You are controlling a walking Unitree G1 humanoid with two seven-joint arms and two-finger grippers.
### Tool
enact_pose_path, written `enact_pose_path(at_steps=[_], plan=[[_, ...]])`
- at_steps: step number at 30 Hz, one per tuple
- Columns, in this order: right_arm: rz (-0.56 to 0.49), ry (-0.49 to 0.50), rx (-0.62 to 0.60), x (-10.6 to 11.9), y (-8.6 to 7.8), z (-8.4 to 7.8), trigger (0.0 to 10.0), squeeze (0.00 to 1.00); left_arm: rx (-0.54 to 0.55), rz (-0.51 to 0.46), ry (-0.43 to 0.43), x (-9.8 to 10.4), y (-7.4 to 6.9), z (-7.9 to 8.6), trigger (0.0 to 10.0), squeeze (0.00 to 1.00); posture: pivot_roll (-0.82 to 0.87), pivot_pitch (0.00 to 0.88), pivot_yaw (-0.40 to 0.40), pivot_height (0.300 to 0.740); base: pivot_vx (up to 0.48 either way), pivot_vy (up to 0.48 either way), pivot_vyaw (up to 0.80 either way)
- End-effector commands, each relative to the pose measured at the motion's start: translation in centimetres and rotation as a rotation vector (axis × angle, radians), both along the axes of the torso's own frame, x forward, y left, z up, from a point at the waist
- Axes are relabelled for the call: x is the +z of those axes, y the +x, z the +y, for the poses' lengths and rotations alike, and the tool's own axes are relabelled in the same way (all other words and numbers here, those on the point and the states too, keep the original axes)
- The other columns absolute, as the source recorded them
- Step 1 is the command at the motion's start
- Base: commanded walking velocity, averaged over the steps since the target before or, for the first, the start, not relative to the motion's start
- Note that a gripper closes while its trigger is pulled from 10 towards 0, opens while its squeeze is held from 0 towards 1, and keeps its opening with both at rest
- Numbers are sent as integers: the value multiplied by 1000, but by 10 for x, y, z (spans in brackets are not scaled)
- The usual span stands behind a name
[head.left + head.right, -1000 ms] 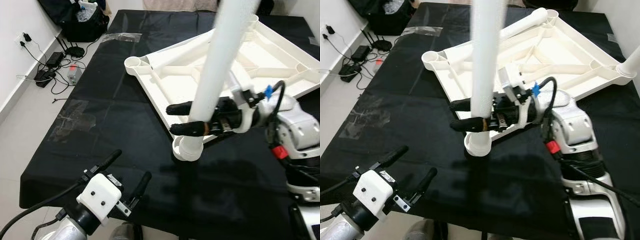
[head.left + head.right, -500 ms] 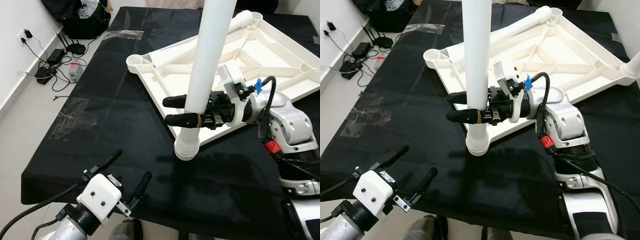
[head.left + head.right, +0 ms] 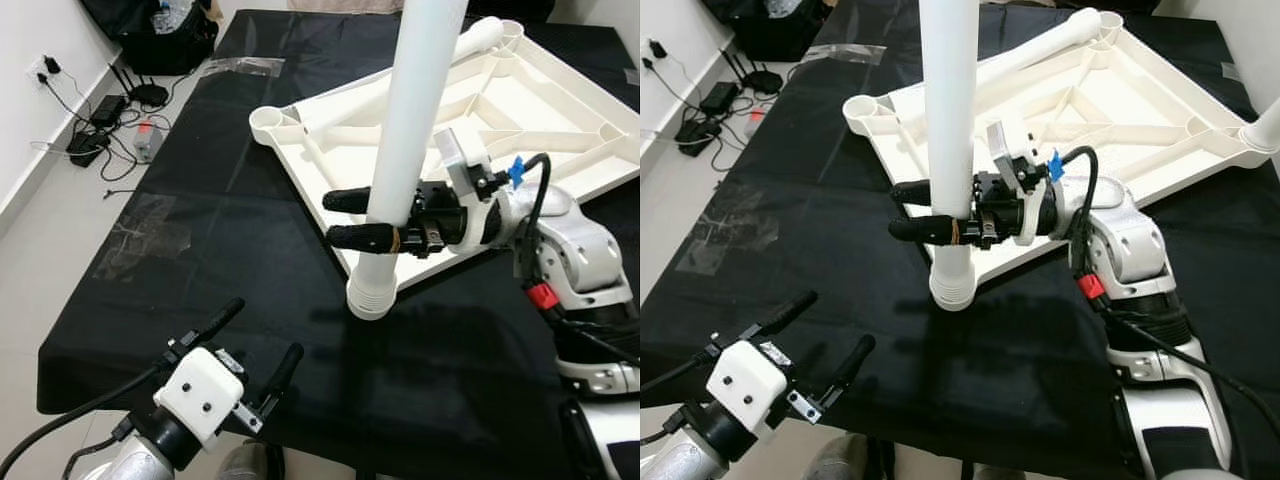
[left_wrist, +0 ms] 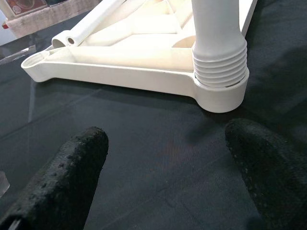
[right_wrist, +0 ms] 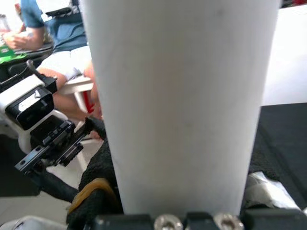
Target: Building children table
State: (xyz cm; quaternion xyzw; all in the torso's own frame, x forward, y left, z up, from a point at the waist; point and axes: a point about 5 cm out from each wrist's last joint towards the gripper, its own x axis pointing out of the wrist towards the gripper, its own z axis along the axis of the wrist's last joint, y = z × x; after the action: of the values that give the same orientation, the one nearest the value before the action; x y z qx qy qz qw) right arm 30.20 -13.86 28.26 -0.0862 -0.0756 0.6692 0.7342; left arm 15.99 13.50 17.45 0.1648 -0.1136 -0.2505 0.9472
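Worktop (image 3: 200, 180): covered in black cloth; it carries the upturned white tabletop (image 3: 520, 110), which lies across its far right part.
Tabletop: underside up, ribs showing, with a round socket (image 3: 266, 123) at its left corner and another leg (image 3: 1040, 50) lying along its far edge.
Leg (image 3: 405, 150): white tube, upright, its ribbed lower end (image 4: 219, 67) sitting in the socket at the tabletop's near corner.
Right claw (image 3: 350, 218): reaches in from the right, well above the ribbed end, its two black fingers (image 3: 915, 228) closed around the leg, one on each side; in the right wrist view the leg (image 5: 180, 96) stands hard against the claw's base.
Left claw (image 3: 258, 345): hangs low at the worktop's near edge, fingers spread and holding nothing; its wrist view looks across the cloth at the socket and ribbed end, well apart from its fingertips (image 4: 72, 167).
Floor (image 3: 40, 240): on the left, cables and a power strip (image 3: 105, 115) by the wall.
Person (image 5: 53, 43): seated, seen behind the leg in the right wrist view.
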Motion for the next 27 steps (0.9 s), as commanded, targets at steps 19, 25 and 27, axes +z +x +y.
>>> enact_pose_path(at_steps=[19,25,27], plan=[[36,-35,-11,-16,-14,-1,10000,0,3,15,6,-5,0,0,10000,0,31,316,14,740,0,0,0],[29,-45,-9,-16,-22,0,10000,0,1,14,6,-5,1,0,10000,0,26,314,17,740,0,0,0],[28,-50,-8,-16,-22,0,10000,0,1,13,6,-5,1,0,10000,0,26,314,17,740,0,0,0]])
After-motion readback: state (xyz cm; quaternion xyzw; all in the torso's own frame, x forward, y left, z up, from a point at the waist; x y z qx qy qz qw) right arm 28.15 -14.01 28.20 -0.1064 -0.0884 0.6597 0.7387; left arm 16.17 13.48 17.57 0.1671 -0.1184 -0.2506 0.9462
